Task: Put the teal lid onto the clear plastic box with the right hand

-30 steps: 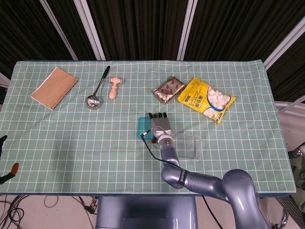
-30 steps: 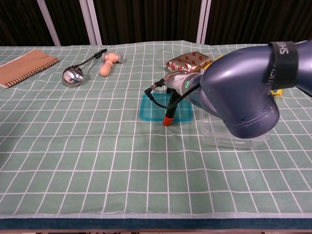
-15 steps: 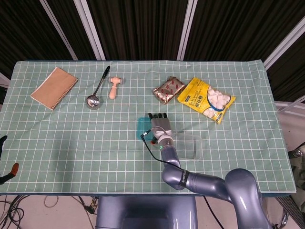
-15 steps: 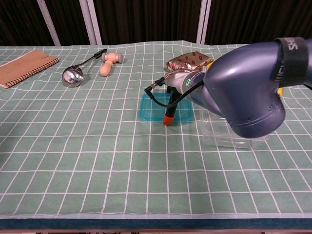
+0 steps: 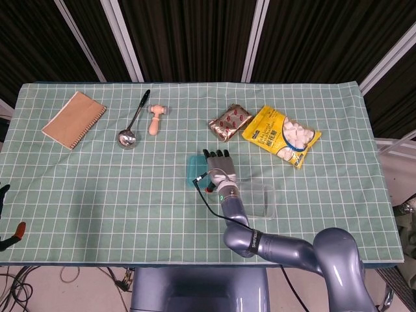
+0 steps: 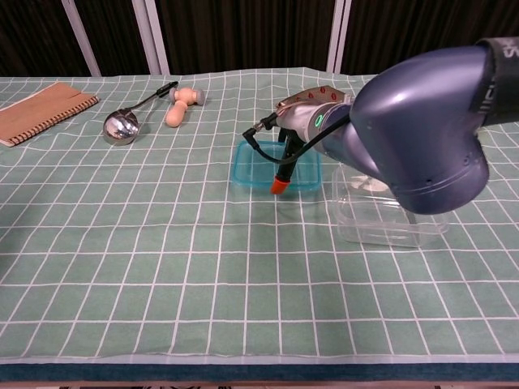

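Seemingly tilted teal lid (image 6: 258, 165), robot hand (image 5: 219, 168) atop it

A table (image 5: 78, 195) is seen covered by a pale green cloth (image 5: 325, 214) printed with a white grid; a darker teal hem is shown along its near edge in the chest view. Behind the table, dark pleated curtains (image 5: 188, 39) are hung, divided by slanted white frame bars (image 5: 123, 39). Below the near table edge, a pale floor with tangled cables (image 5: 26, 276) is visible. The scene is lit evenly from above.
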`<state>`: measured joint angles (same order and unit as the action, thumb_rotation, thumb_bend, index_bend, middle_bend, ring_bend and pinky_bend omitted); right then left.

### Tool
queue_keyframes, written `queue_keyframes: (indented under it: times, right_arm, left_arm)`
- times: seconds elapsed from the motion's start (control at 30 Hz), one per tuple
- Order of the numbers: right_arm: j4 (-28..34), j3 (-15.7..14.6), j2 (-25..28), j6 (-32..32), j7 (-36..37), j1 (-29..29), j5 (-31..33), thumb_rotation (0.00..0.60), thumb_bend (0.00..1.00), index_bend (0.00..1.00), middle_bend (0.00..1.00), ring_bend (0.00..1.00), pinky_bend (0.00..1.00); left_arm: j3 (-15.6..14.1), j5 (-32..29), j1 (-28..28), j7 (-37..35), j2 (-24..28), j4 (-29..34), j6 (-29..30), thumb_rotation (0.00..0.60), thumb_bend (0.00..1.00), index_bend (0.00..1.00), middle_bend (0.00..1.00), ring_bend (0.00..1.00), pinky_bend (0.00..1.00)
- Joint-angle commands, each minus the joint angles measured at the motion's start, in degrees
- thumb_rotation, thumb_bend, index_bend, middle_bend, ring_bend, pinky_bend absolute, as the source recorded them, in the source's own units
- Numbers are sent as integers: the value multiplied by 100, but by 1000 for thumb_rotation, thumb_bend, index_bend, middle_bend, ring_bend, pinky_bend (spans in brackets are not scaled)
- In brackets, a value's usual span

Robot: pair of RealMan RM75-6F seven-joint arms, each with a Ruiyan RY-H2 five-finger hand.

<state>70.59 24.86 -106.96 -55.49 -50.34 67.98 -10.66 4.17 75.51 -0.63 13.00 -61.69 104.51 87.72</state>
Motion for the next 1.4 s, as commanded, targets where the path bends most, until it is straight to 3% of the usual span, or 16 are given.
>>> queue_keyframes:
  times: [0.03,0.73,1.17,1.4]
  right_arm:
    - [264,51,187,-147,-16,-28,26,600,211,0,483,91,0]
    - [2054,180,1461,-1032,-373,-129,387,600,211,0,485,91,0]
    - [3754,-77,2838,-1691,-497,-638,645,600,211,0,488,95,0]
    - [4333,-350,3245,-1872,-275,-961,479,600,211,0,488,96,0]
  left_arm:
    - [-1,7,3,0,-3,-3,9,600,321,77,0,0,0]
    - [-7,95,16,-40,2,-16,55,600,321,77,0,0,0]
    - [-2,110,18,44,-39,-52,90,600,321,77,0,0,0]
    - [-1,127,11,59,-48,-72,90,600,321,77,0,0,0]
